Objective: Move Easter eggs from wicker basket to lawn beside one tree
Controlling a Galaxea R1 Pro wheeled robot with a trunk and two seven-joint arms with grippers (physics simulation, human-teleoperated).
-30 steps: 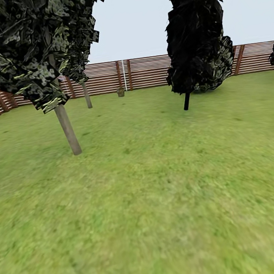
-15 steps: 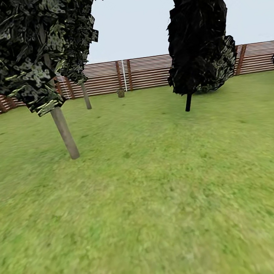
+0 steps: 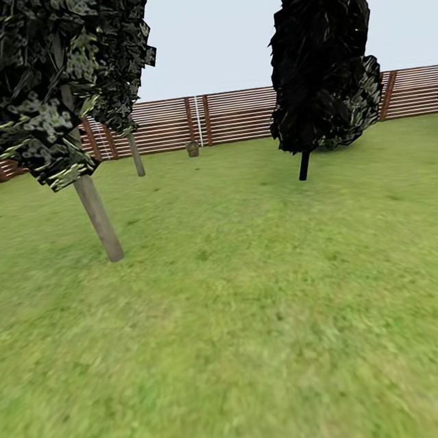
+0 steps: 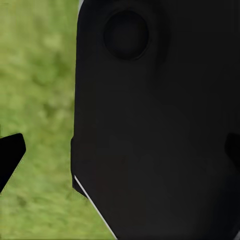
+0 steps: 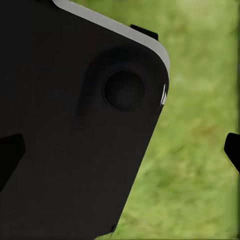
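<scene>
**Transit across the lawn: basket ahead at the fence**

I am on the lawn of the garden, and my head camera faces the far brown slat fence. The wicker basket stands on the grass just in front of that fence, near the middle of the head view and well apart from me. It is too small at this range to tell whether the three Easter eggs lie in it; I see no egg anywhere on the grass.

A tree with a pale, straight trunk stands ahead on my left, its blotched foliage filling the upper left corner. A second pale trunk stands farther back, near the fence and not far from the basket. A black-foliaged tree on a thin black trunk stands ahead on my right.

My arms appear tucked close to my body, a sensible posture for driving: each wrist camera looks past a dark body panel onto blurred grass. In the left wrist view, dark tips of my left end effector sit at both picture edges; in the right wrist view, my right end effector appears likewise. Nothing lies between the tips of either one. I judge both spread wide and empty, ready for a first pick.

Judgement: the task is at its approach step, with no egg moved. The pale tree nearer the basket would shorten each carry.
</scene>
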